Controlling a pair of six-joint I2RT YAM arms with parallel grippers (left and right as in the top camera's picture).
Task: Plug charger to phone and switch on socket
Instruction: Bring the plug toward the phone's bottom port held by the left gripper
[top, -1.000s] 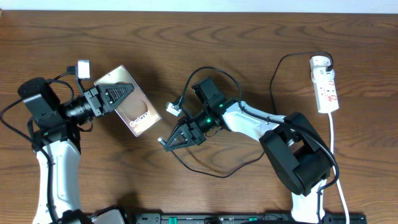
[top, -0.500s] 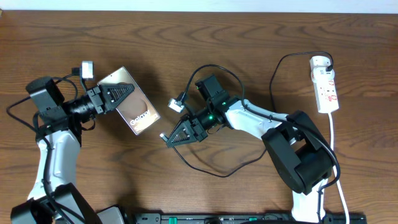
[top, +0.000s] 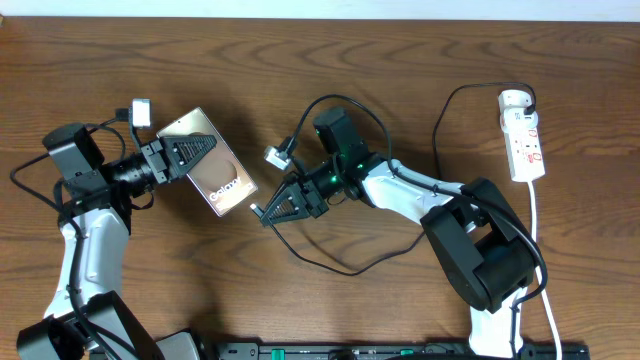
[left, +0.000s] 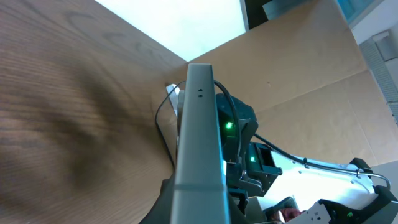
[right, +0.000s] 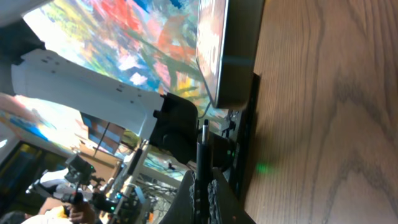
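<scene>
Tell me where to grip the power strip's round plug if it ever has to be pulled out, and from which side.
Grip the rounded white plug across its left and right flanks, descending from above. It sits at the far end of the socket with the black charger cable leaving leftward, so a side-on approach risks snagging it. This is a judgement from the overhead view only.

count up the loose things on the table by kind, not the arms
phone: 1
charger (thin black cable): 1
socket (white power strip): 1
total: 3
</scene>
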